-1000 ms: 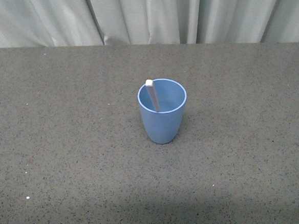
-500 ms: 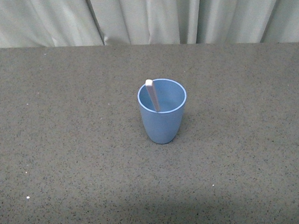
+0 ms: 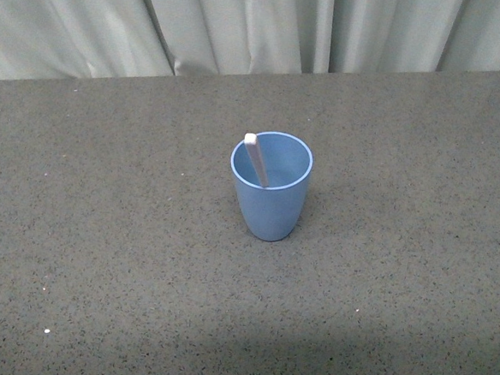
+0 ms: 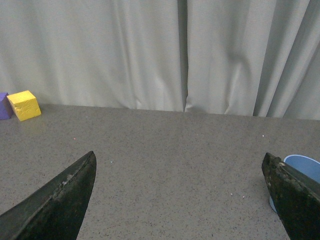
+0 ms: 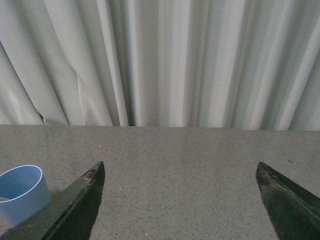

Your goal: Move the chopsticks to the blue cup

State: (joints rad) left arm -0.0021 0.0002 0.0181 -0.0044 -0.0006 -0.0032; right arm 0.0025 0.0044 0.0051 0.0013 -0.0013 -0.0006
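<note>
- We see the grey speckled desk [image 3: 108, 249] filling most of the front frame, with a pale curtain [image 3: 247, 25] along the top.
- The blue cup [image 3: 273, 205] stands upright at the centre.
- The chopsticks [image 3: 255, 159] lean inside it, against its left rim.
- Our left pincer [image 4: 180, 200] and right pincer [image 5: 180, 200] are both spread wide, holding nothing.
- A yellow block [image 4: 24, 105] sits at the left edge of the left wrist view.

No readable text, labels, brands, numbers or signs anywhere.
</note>
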